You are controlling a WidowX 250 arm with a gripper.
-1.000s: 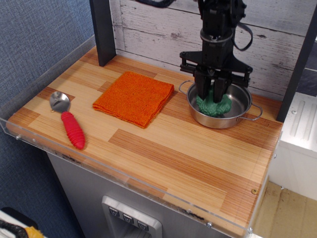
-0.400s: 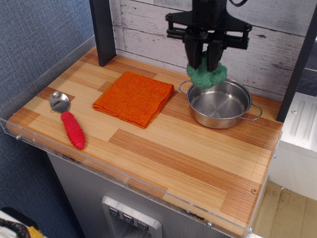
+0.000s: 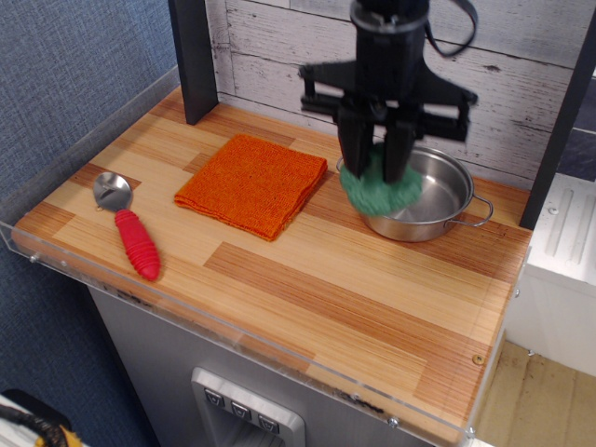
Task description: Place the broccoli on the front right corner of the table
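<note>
Claw (image 3: 376, 168) clamped on the broccoli (image 3: 380, 189), upper centre of frame; target table (image 3: 354, 307) corner lies lower right, unobstructed.

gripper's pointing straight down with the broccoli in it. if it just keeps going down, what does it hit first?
Probably the steel pot. The gripper points down, shut on the broccoli, which overlaps the pot's near-left rim in this view. Depth is unclear from one camera, so it could instead land on the bare table beside the pot.
</note>
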